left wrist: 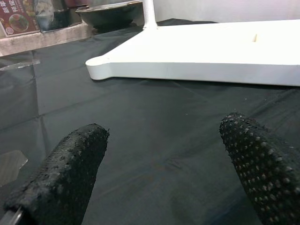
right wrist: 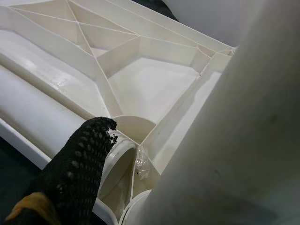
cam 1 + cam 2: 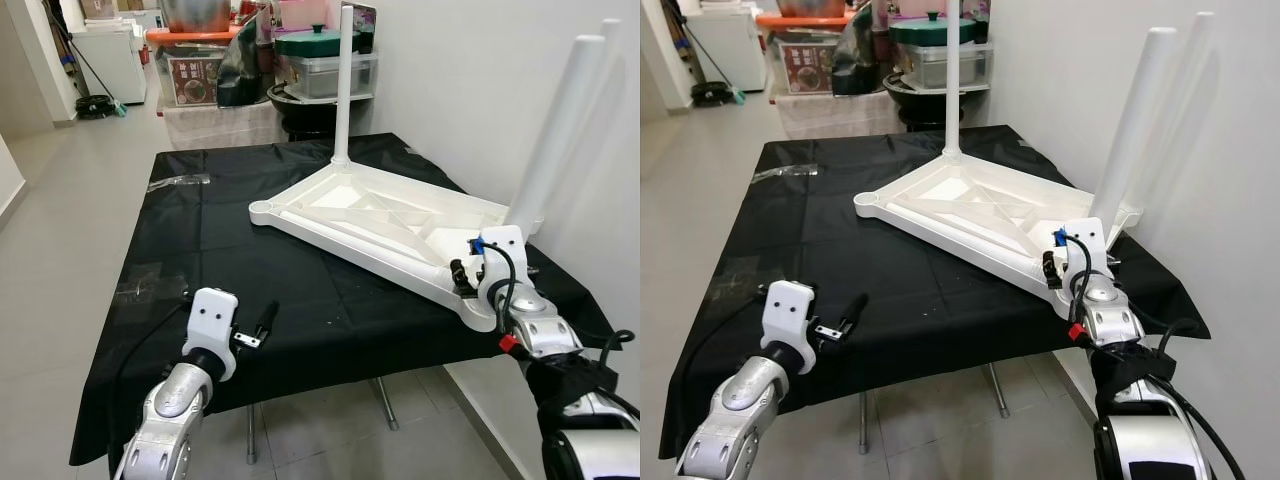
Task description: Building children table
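Observation:
A white children's table top (image 3: 390, 215) lies upside down on the black-covered table (image 3: 220, 230), ribs facing up. One white leg (image 3: 344, 80) stands upright in its far corner. Another leg (image 3: 555, 130) stands at the right corner by the wall. A loose white tube (image 2: 37, 112) lies along the near rim inside the top. My right gripper (image 3: 463, 275) is at the top's near right corner. One black finger (image 2: 79, 164) hovers above the tube's open end, and its other finger is hidden behind a white leg. My left gripper (image 1: 164, 159) hovers open over the cloth near the front left edge.
A white wall runs close along the table's right side. Shelves with pots, boxes and a lidded tray (image 3: 320, 60) stand behind the table. A clear plastic wrapper (image 3: 180, 182) lies at the cloth's far left. Grey floor (image 3: 70, 200) opens to the left.

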### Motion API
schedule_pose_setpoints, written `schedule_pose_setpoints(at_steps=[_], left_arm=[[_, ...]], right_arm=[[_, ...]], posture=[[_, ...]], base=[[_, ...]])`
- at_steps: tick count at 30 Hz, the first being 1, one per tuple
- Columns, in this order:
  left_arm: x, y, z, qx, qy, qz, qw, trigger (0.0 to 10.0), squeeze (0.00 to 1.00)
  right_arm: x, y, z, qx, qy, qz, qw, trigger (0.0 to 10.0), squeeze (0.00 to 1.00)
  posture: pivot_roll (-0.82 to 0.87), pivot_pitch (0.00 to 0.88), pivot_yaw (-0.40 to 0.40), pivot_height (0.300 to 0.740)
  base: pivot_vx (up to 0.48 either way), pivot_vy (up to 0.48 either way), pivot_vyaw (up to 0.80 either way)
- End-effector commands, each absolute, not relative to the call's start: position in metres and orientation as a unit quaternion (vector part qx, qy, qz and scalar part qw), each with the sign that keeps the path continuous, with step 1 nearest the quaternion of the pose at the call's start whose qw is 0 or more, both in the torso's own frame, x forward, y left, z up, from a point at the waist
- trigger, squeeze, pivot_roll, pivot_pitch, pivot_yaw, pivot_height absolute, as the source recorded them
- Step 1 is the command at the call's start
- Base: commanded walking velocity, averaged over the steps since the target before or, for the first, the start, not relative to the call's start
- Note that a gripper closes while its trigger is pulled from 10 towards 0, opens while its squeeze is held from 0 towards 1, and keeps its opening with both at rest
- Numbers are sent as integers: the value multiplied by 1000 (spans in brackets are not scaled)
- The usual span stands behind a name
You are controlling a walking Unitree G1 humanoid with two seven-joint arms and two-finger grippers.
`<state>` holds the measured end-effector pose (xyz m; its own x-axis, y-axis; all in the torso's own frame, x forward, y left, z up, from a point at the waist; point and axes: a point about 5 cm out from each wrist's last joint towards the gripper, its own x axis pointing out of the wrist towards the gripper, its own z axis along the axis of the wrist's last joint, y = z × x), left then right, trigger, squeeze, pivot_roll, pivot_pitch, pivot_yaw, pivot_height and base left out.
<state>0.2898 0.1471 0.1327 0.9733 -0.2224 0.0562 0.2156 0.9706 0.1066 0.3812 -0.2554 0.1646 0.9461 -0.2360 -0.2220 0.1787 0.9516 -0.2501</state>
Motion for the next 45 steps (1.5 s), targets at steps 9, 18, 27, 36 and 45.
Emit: schedule_pose_setpoints(at_steps=[9,18,27,36,45], left_arm=[[288,149,127,56,-22,-108,992,10000,0],[289,150,129,59,-25,-104,993,10000,0],[285,155,129,64,-25,-93,993,10000,0],[284,154,128,65,-22,-96,993,10000,0],[286,153,128,64,-22,-99,993,10000,0]], right_arm=[[385,-253,159,-114,136,-106,978,10000,0],[407,-226,197,-104,59,-94,988,10000,0],[419,-181,226,-129,-22,-41,991,10000,0],[414,-192,206,-152,8,-62,986,10000,0],[394,-245,180,-183,37,-164,969,10000,0]], posture=[[73,0,-45,740],[97,0,-50,740],[138,0,-66,740],[128,0,-59,740],[97,0,-54,740]], base=[[0,0,0],[0,0,0],[0,0,0],[0,0,0],[0,0,0]])
